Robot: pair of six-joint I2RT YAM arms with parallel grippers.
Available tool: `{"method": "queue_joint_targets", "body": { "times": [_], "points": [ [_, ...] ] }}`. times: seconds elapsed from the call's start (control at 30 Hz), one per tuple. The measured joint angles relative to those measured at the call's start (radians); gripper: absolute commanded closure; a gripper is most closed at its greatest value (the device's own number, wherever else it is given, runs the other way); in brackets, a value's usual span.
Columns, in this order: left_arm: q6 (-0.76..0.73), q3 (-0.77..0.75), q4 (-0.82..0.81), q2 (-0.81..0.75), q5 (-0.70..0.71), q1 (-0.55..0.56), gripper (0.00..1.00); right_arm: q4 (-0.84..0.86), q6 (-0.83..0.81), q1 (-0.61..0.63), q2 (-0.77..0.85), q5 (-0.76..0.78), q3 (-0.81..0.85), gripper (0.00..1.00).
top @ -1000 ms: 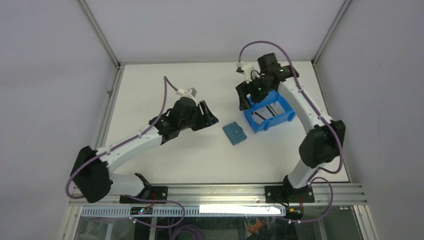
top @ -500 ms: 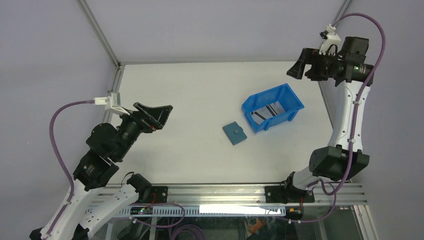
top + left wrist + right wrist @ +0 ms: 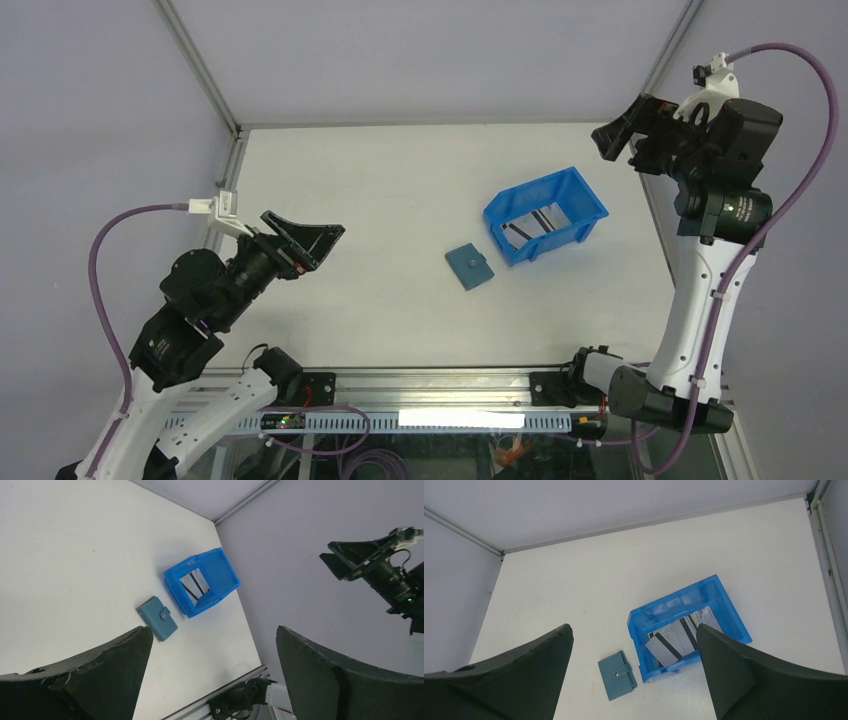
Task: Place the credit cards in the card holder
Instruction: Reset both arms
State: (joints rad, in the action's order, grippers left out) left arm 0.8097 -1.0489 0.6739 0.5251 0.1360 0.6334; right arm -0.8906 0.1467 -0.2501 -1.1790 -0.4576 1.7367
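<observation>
Cards (image 3: 676,639): silvery, dark-striped, overlapped inside blue bin (image 3: 590,205), stripes running roughly 10-to-4 o'clock from overhead. Holder (image 3: 469,266): closed, flat on desk (image 3: 380,180), just beside bin at its 8 o'clock. Right tool (image 3: 625,145): the nearer one, raised high at bin's 1 o'clock, fingers spread, empty. Left tool (image 3: 318,245): lifted, well apart at holder's 9 o'clock, likewise spread and empty.
</observation>
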Motion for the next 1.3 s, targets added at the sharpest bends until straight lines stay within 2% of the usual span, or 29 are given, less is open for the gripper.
{"method": "queue_joint_targets", "body": {
  "times": [0.27,0.7,0.93,1.1,1.3],
  "points": [
    [0.101,0.082,0.009,-0.131,-0.007,0.000,0.01,-0.001,0.032,0.000,0.026,0.015,-0.153,0.02],
    [0.150,0.074,0.080,-0.225,0.013,0.000,0.01,0.002,0.126,0.000,0.146,0.055,-0.175,0.02],
    [0.103,0.002,0.112,-0.203,0.015,0.000,0.01,-0.012,0.138,-0.001,0.127,0.059,-0.175,0.02],
    [0.032,-0.079,0.118,-0.111,0.011,0.000,0.01,-0.029,0.120,-0.003,0.100,0.061,-0.175,0.02],
    [-0.012,-0.089,0.120,-0.019,-0.008,0.000,0.01,-0.027,0.112,-0.033,0.097,0.053,-0.175,0.02]
  ]
}}
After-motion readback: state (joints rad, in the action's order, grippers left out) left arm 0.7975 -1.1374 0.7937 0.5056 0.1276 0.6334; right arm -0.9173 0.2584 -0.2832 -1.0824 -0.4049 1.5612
